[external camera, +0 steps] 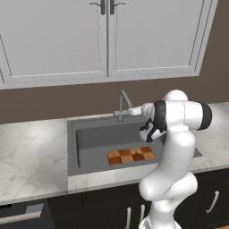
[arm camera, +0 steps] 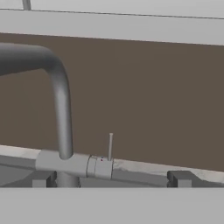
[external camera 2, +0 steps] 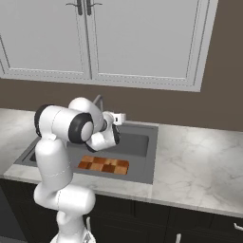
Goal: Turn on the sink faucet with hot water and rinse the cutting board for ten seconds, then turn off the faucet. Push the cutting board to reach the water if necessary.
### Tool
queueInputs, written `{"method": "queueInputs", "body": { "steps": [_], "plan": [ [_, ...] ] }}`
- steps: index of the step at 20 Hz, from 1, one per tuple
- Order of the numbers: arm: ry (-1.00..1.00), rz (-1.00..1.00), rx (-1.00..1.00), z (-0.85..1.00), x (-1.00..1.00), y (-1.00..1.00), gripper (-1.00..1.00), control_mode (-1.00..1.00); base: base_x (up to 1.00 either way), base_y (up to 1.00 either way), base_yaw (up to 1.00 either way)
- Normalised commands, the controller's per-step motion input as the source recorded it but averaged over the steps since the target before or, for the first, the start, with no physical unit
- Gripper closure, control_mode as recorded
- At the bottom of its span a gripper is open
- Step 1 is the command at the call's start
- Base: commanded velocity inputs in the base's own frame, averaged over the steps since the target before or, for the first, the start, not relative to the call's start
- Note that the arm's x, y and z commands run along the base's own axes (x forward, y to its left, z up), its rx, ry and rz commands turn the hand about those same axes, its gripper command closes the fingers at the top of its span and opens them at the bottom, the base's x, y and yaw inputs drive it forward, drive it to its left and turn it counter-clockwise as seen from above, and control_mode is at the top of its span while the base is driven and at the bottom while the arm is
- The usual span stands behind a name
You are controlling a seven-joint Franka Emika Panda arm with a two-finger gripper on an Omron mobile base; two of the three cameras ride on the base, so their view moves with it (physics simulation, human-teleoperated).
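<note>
Pincer (arm camera: 111, 178) of mine stands wide open with nothing in it, its tips to either side of the faucet (arm camera: 61, 109) base and its thin upright lever (arm camera: 110, 146). Below and nearer me, the cutting board (external camera: 131, 155) lies flat in the sink (external camera: 71, 147).

Slim grey matt-metal faucet (arm camera: 61, 109); small checkered orange-and-brown wooden cutting board (external camera: 131, 155); smooth dark grey basin (external camera: 89, 138); polished pale veined marble table (external camera: 31, 156).
</note>
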Motion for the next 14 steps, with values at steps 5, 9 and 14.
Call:
{"method": "queueInputs", "body": {
  "steps": [5,9,14],
  "plan": [
    [0.00,0.00,0.02,-0.10,0.00,0.00,-1.00,-1.00,0.00,0.00,0.00],
    [0.00,0.00,0.02,-0.11,0.00,0.00,-1.00,-1.00,0.00,0.00,0.00],
    [0.00,0.00,0.03,-0.05,0.01,0.00,-1.00,-1.00,0.00,0.00,0.00]
  ]
}}
